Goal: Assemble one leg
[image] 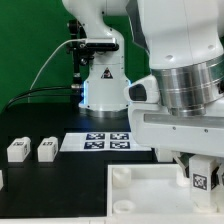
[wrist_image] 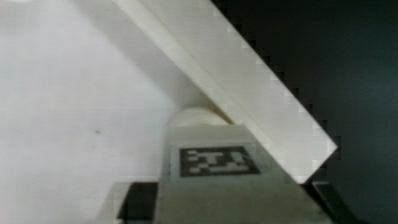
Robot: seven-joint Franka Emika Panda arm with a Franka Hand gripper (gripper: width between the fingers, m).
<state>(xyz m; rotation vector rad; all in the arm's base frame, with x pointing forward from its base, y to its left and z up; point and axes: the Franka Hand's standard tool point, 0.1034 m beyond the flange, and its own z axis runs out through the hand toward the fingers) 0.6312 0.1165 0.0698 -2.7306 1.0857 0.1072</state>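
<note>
My gripper [image: 200, 172] is shut on one leg [image: 200, 182], a small white block with a black-and-white tag, at the exterior view's right. It holds the leg over the near right corner of the large white square panel [image: 140, 195]. In the wrist view the leg [wrist_image: 217, 150] sits between my two dark fingers [wrist_image: 146, 200], its tag facing the camera. Its rounded far end touches the panel [wrist_image: 80, 90] beside the panel's raised edge [wrist_image: 249, 80]. My gripper [wrist_image: 222, 208] clamps both sides of the leg.
Two more legs [image: 18, 150] [image: 47, 150] lie on the black table at the exterior view's left, and a third [image: 2, 179] shows at the left edge. The marker board [image: 108, 142] lies behind the panel. The robot base [image: 100, 85] stands at the back.
</note>
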